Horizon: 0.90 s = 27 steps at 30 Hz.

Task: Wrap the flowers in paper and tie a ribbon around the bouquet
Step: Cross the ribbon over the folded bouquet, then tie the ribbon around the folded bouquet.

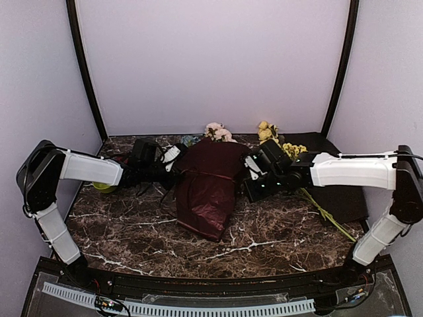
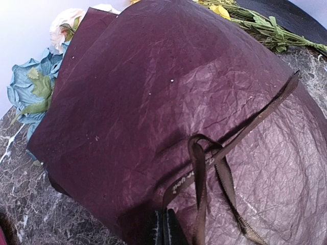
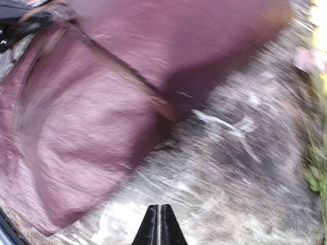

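The bouquet [image 1: 206, 188] lies at mid-table, sheathed in crinkled burgundy paper [image 2: 148, 92]. Pink and white flowers [image 1: 218, 131] and a blue blossom [image 2: 28, 87] stick out of its far end. A thin dark ribbon [image 2: 258, 117] crosses the paper and forms a loose loop. One strand runs down into my left gripper [image 2: 164, 230], which is shut on the ribbon at the bouquet's left side [image 1: 173, 160]. My right gripper [image 3: 159, 224] is shut with nothing in it, low over the marble just right of the paper [image 3: 76, 127]. The right wrist view is blurred.
Yellow-blossomed stems [image 1: 272, 136] lie at the back right, their long green stalk [image 1: 325, 212] running toward the near right. A flat dark sheet [image 1: 344, 198] lies under the right arm. A yellow-green object [image 1: 103, 187] shows below the left arm.
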Tool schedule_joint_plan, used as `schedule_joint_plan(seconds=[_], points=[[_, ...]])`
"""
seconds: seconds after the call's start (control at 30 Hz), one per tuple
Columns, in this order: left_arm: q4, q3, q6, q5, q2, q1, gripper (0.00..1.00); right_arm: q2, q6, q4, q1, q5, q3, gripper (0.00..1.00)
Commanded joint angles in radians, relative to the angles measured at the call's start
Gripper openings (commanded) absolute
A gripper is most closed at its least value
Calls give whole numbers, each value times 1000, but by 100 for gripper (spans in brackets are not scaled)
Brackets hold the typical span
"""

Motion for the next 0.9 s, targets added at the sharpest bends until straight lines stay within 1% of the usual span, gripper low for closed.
schedule_joint_plan(seconds=[0.0, 0.1, 0.17, 0.23, 0.4, 0.57, 0.63, 0.73, 0.87], points=[[19, -13, -21, 39, -40, 4, 0, 152, -37, 124, 107, -82, 188, 13], [22, -19, -30, 40, -48, 4, 0, 284, -11, 103, 162, -57, 345, 23], [25, -23, -36, 46, -49, 5, 0, 345, 19, 115, 185, -63, 411, 31], [29, -25, -37, 52, -45, 4, 0, 395, 45, 130, 204, -46, 466, 37], [34, -23, -44, 57, -36, 4, 0, 520, 93, 74, 227, 73, 585, 48], [33, -23, -45, 57, -39, 5, 0, 630, 111, -82, 248, 266, 725, 52], [37, -24, -44, 60, -40, 5, 0, 652, 102, -103, 258, 314, 747, 53], [40, -19, -46, 60, -36, 4, 0, 682, 77, -113, 273, 356, 770, 53], [38, -16, -45, 64, -37, 5, 0, 715, 63, -147, 283, 427, 800, 49]])
